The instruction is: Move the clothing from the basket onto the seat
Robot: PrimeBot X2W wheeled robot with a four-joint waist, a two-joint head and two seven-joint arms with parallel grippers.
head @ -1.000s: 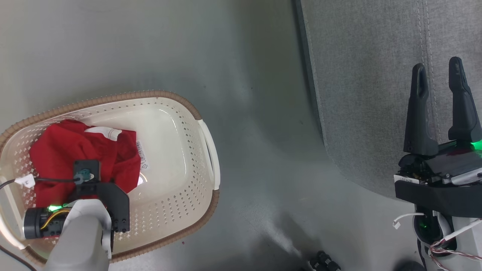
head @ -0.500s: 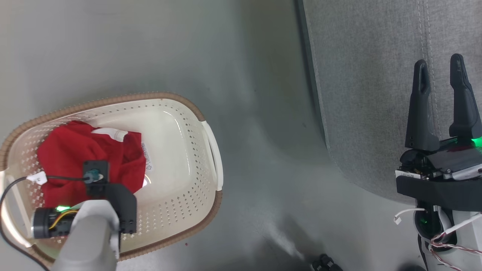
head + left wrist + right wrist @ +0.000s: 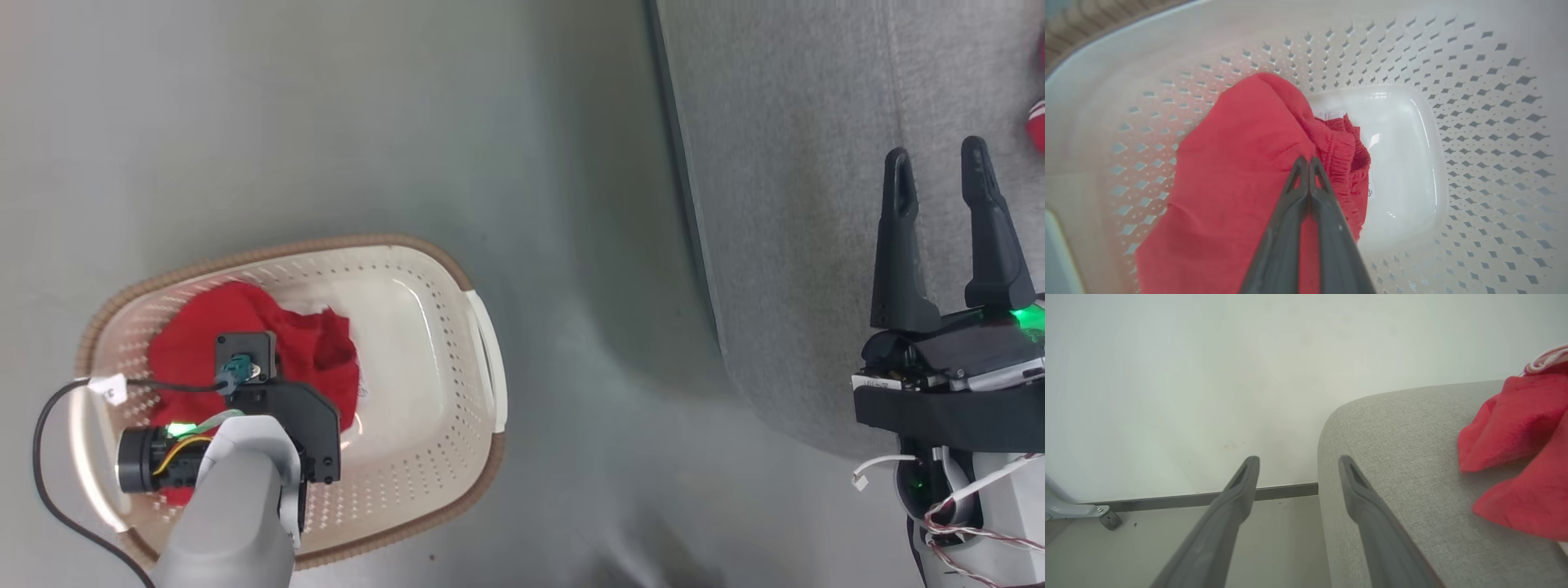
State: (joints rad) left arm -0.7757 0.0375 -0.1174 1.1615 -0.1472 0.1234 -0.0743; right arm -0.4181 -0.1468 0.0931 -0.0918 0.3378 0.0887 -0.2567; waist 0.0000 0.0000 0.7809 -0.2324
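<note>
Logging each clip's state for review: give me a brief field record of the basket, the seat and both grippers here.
basket: holds red clothing, bunched at one end
seat: second red garment lying on it
left gripper: shut on the clothing, inside the basket
right gripper: open, empty, over the seat
task status: clothing not yet out of basket

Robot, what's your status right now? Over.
Left gripper shut on red garment inside laundry basket. Right gripper open, over grey sofa edge. Second red garment already on sofa. Nothing seen in the way.
</note>
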